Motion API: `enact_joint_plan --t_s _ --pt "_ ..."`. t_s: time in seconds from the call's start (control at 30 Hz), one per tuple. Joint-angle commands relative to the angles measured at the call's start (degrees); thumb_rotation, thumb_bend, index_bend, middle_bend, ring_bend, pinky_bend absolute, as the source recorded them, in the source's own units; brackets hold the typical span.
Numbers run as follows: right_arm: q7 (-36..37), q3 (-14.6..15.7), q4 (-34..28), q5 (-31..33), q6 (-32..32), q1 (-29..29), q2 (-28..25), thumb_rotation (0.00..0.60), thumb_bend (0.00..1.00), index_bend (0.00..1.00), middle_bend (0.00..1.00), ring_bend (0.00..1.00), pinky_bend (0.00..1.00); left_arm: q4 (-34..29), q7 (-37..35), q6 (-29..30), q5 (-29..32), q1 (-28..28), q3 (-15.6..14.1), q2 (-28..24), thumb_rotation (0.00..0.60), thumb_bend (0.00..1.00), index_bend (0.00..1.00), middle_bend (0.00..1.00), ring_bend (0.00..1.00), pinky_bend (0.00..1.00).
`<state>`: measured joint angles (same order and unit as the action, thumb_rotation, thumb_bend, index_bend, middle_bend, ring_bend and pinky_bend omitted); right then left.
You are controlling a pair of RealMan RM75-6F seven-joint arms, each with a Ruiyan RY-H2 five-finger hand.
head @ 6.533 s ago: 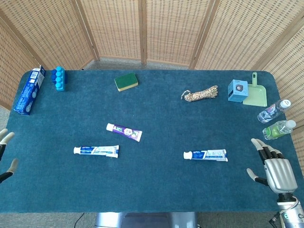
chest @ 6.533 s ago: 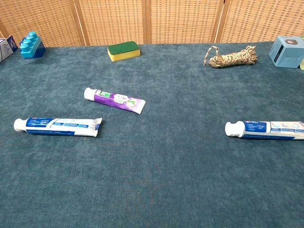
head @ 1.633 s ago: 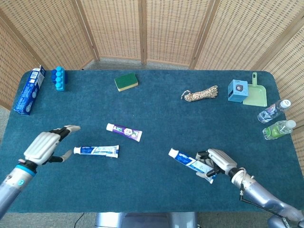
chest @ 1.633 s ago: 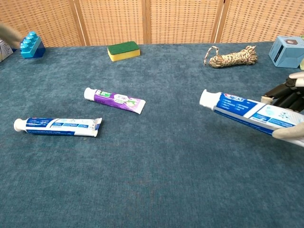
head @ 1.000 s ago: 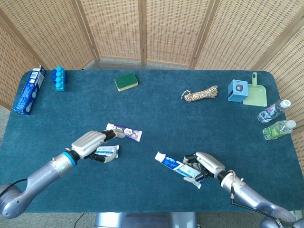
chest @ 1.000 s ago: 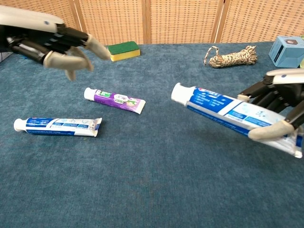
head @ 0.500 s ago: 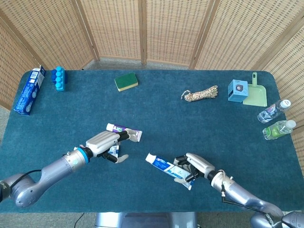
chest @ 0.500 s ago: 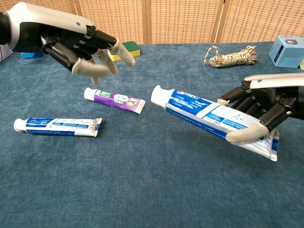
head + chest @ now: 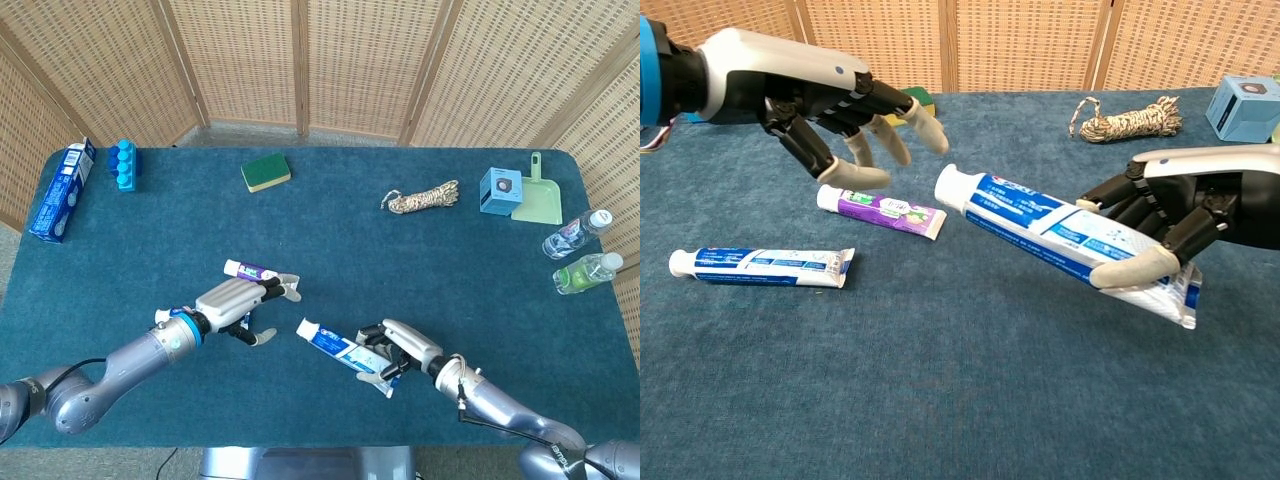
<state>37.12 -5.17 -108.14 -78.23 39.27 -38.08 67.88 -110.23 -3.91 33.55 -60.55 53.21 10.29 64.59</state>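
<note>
Blue-white toothpaste tube (image 9: 1060, 233) in right robot hand (image 9: 1180, 215), label unreadable

No lettering is coming through clearly enough to read. The white and blue toothpaste tube (image 9: 1065, 238) that the right hand (image 9: 1185, 215) is holding is showing a red and blue brand mark near its cap, but the letters are staying too blurred to make out. The purple toothpaste tube (image 9: 880, 211), the second blue and white toothpaste tube (image 9: 760, 266) lying on the tabletop, and the blue carton (image 9: 62, 190) at the far left edge are all carrying print too small to read.
</note>
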Motion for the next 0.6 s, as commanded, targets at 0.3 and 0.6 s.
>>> enact_joint_plan --t_s 0.3,0.6 --pt "1.37 -0.57 -0.95 -0.75 -0.22 -0.57 0.57 0.600 0.48 0.92 0.78 0.76 0.66 0.19 -2.48 -2.13 -0.19 1.29 0.20 0.71 0.534 0.39 0.18 0.05 0.18 0.29" --pt "2.29 -0.27 -0.81 -1.68 -0.19 -0.72 0.87 0.600 0.48 0.92 0.78 0.77 0.66 -0.04 -7.28 -3.09 -2.59 0.60 1.32 0.71 0.533 0.40 0.18 0.05 0.18 0.34"
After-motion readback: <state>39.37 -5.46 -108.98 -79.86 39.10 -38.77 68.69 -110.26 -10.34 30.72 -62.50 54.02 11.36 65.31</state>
